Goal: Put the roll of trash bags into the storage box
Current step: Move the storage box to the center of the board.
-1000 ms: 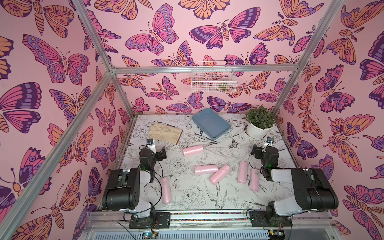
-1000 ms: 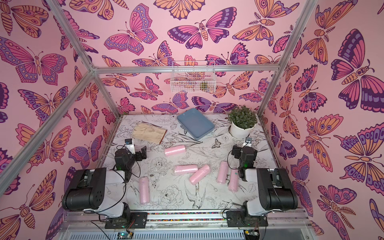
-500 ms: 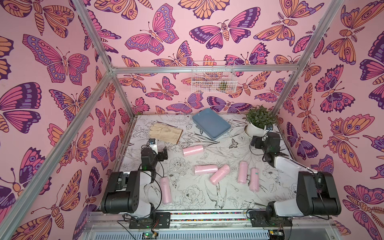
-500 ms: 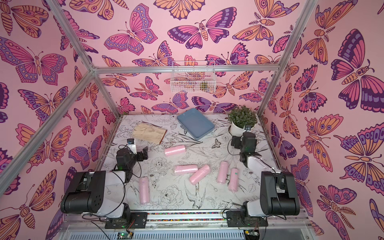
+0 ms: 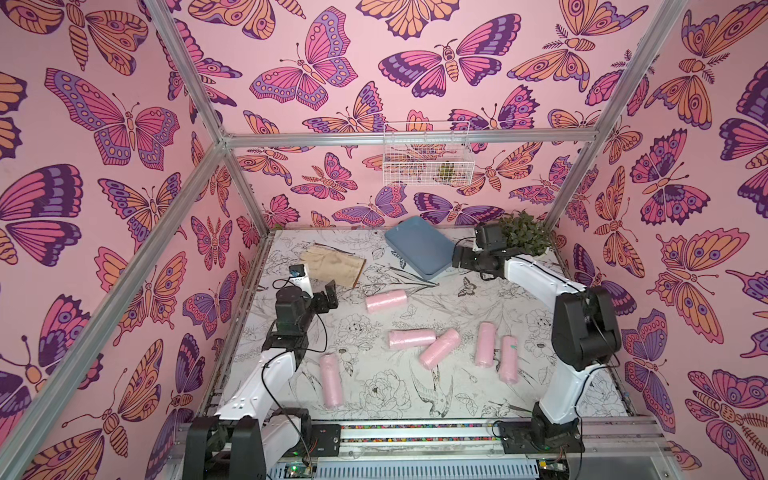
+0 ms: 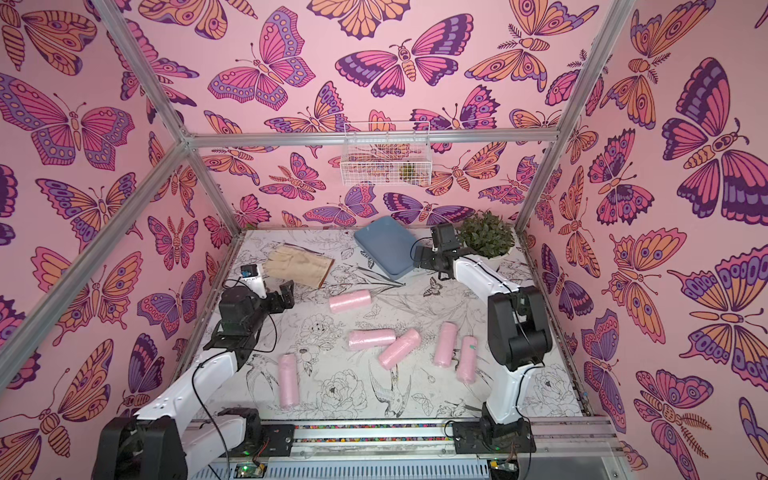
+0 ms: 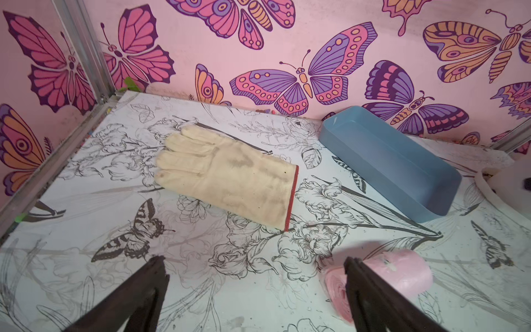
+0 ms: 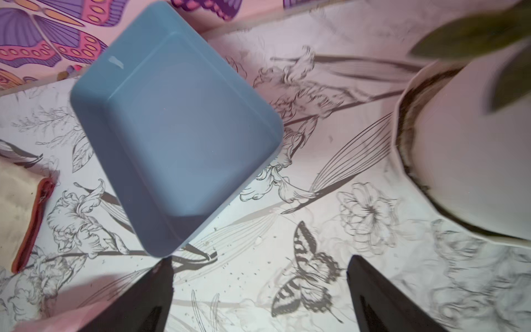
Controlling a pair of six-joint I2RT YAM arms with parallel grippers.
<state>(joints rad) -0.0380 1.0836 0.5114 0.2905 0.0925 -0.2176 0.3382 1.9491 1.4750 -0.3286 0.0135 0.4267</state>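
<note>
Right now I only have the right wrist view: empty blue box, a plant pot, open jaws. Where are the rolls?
Observer: Six pink rolls lie on the table, all nearer the robot's base than the storage box.
Operator: Is the left arm holding one?
Observer: No. The left gripper is open and empty, and the nearest roll lies just beside it.
Operator: Which are closest to my arm?
Observer: Two lie side by side near the right arm's base. The outer roll has a small green mark.
</note>
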